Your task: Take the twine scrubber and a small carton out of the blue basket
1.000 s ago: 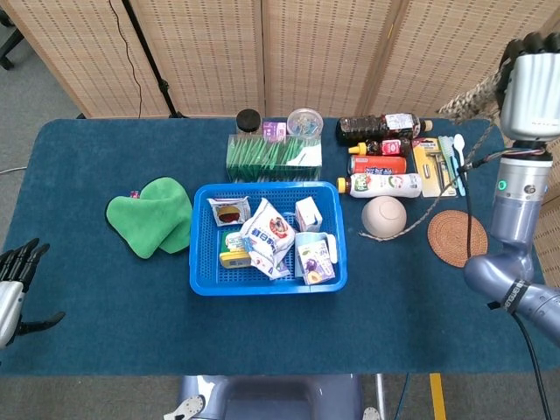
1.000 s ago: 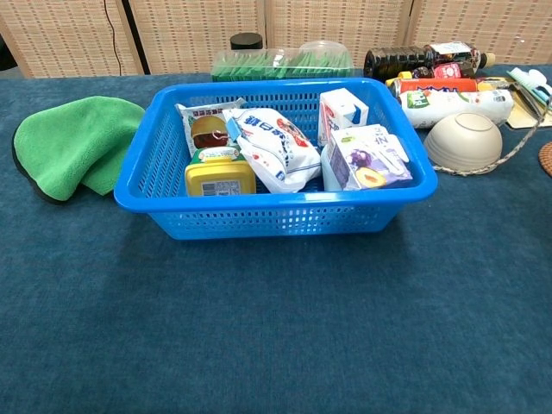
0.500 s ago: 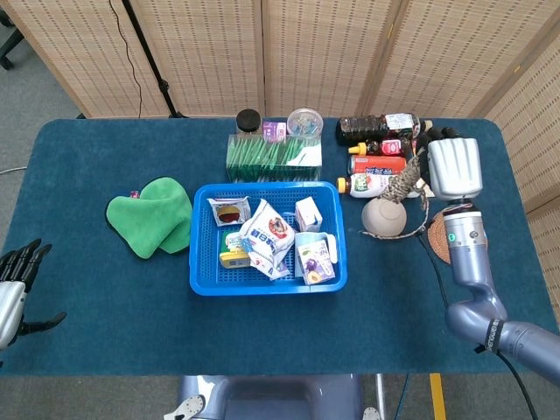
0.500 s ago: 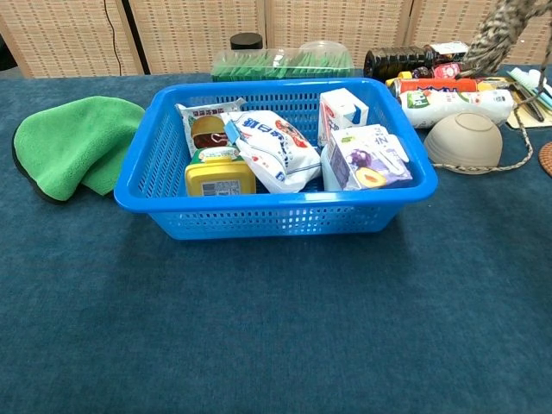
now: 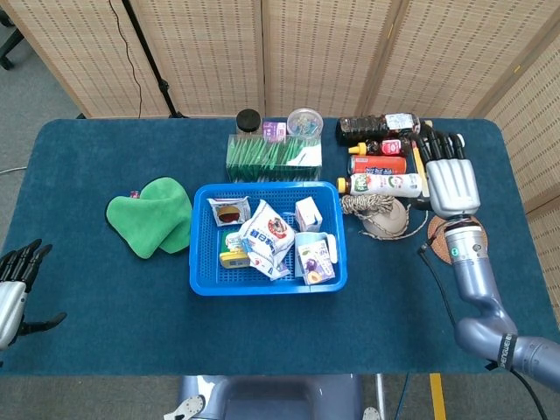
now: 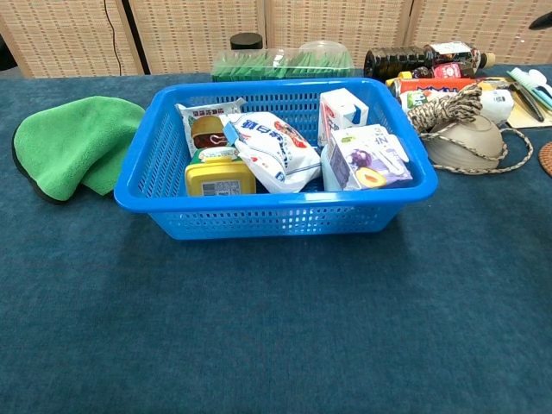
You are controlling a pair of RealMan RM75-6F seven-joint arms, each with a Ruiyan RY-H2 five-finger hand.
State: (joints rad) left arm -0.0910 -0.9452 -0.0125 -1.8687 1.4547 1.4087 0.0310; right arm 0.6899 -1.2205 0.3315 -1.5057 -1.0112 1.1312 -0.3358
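The twine scrubber (image 5: pixel 367 205) (image 6: pixel 443 107) lies outside the blue basket (image 5: pixel 200 282) (image 6: pixel 276 222), bunched on top of an upturned beige bowl (image 5: pixel 390 224) (image 6: pixel 466 145), its cord trailing around the bowl. My right hand (image 5: pixel 448 180) hovers just right of it, fingers spread and pointing away, holding nothing. Inside the basket a small white carton (image 5: pixel 308 213) (image 6: pixel 342 110) stands at the back right, and a purple-printed carton (image 5: pixel 315 260) (image 6: pixel 366 159) sits in front of it. My left hand (image 5: pixel 14 285) hovers open over the table's near left edge, far from the basket.
Snack bags (image 5: pixel 268 234) and a yellow tub (image 6: pixel 219 176) also fill the basket. Bottles (image 5: pixel 381 156), a toothbrush pack and a woven coaster (image 5: pixel 442 241) crowd the back right. A green box (image 5: pixel 273 156) stands behind the basket; a green cloth (image 5: pixel 154 215) lies left.
My right hand came down from high on the right with the twine scrubber, let it go on the upturned bowl, and now stands open beside it. The left hand stayed still.
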